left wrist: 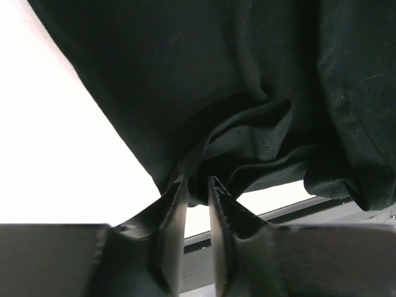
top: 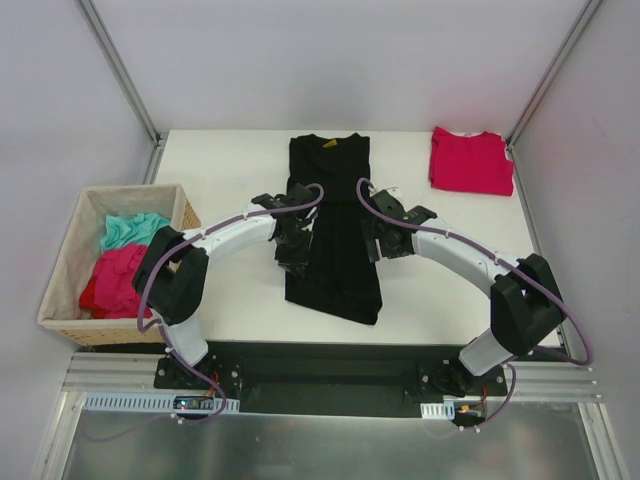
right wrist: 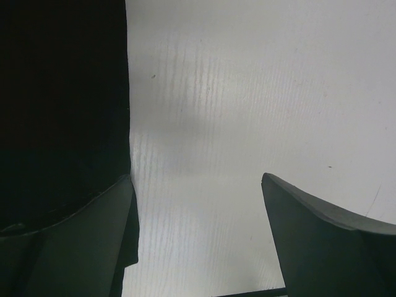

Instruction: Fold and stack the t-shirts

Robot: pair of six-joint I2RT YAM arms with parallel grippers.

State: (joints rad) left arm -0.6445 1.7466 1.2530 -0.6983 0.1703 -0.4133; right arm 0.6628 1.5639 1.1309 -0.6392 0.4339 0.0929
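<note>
Left hand [left wrist: 197,185]: fingers nearly together, tips at bunched black hem, cannot tell if pinching. Right hand [right wrist: 196,178]: spread wide beside shirt edge. One black t-shirt [top: 335,190], long narrow strip, worktop [top: 220,170] centre. One red t-shirt [top: 471,160], folded rectangle, far-right corner. One woven basket [top: 60,270], left.

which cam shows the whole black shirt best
Top external: the whole black t-shirt lies folded into a long strip on the table. Left wrist shows only bunched cloth close up; right wrist only one straight edge.
</note>
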